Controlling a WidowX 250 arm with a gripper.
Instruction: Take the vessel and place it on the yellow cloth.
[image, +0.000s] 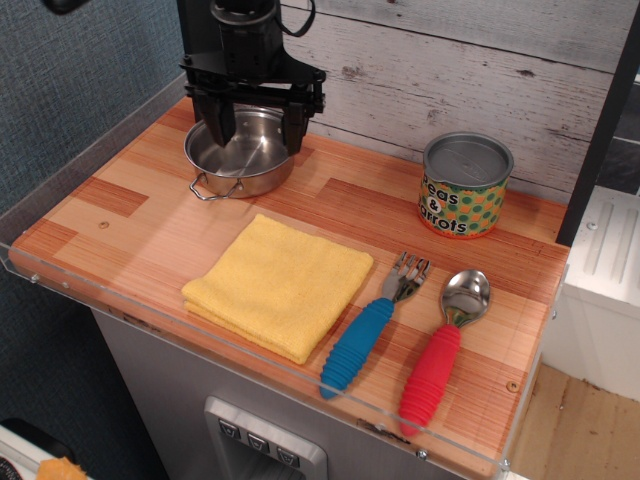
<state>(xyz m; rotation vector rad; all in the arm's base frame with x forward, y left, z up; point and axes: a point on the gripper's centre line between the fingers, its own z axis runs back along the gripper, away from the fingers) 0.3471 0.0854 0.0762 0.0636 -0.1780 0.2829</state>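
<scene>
Steel vessel (240, 155) sits on the counter's rear left, apart from the yellow cloth (278, 284). Gripper (256, 128) hovers above it, jaws spread, nothing held. Grasp, transfer and placement remain.

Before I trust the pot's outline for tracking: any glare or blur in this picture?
In observation.image the vessel shows bright reflections inside but a crisp rim; the claw above it looks sharp, not smeared; the yellow cloth is evenly lit.
</scene>
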